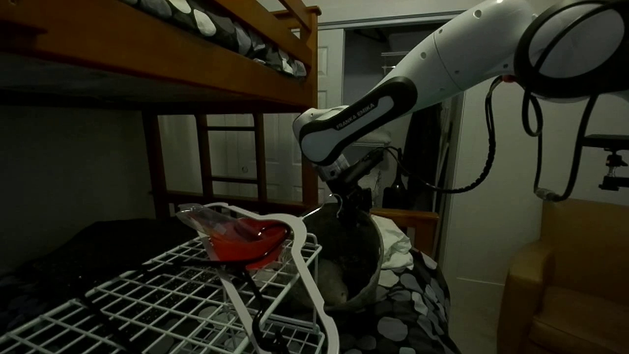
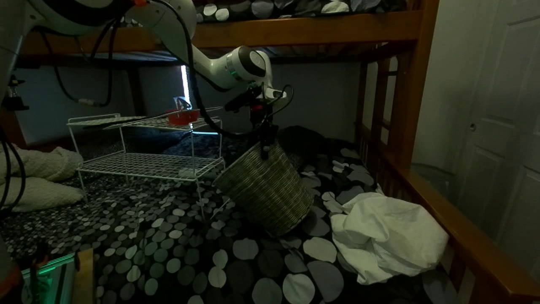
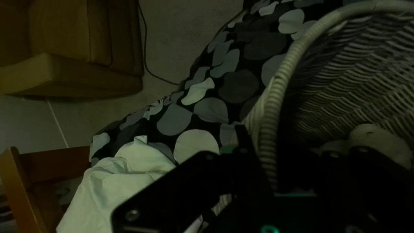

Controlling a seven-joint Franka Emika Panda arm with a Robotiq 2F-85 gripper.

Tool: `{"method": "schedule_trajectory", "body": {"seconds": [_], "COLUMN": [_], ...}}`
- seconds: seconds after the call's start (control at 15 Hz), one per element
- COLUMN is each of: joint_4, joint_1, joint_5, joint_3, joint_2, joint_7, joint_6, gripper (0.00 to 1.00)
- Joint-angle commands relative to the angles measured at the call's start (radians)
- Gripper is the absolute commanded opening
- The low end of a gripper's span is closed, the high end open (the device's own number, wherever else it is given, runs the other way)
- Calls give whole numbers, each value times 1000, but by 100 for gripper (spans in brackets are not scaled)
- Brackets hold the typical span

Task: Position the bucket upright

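The bucket is a round woven basket with a pale wrapped rim. It is tilted on the bed (image 2: 215,253), with its opening towards the wire rack. It shows in both exterior views (image 1: 372,275) (image 2: 270,190) and in the wrist view (image 3: 273,106). My gripper (image 2: 265,145) is at the upper rim, one black finger outside and one inside. It also shows in an exterior view (image 1: 346,214) and low in the wrist view (image 3: 278,155). It appears shut on the rim. The inner finger is dark and hard to make out. A pale rounded thing (image 1: 331,285) lies inside the basket.
A white wire rack (image 2: 147,164) stands close beside the basket. A red container (image 1: 250,238) sits on it, and a white hanger-shaped frame (image 1: 314,280) stands before it. A white cloth (image 2: 388,236) lies by the wooden bed rail (image 2: 464,236). The upper bunk (image 2: 312,33) overhangs.
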Motion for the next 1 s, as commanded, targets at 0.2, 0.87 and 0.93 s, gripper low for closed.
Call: {"method": "schedule_trajectory", "body": {"seconds": [0.2, 0.87, 0.93], "joint_4": [-179, -132, -137], "joint_1": [-147, -235, -250], "joint_5": [182, 446, 480], "joint_3": [10, 18, 11], "joint_2": [-193, -195, -201], "joint_7": [4, -4, -14], "joint_6": [140, 201, 215], "gripper": [4, 3, 3]}}
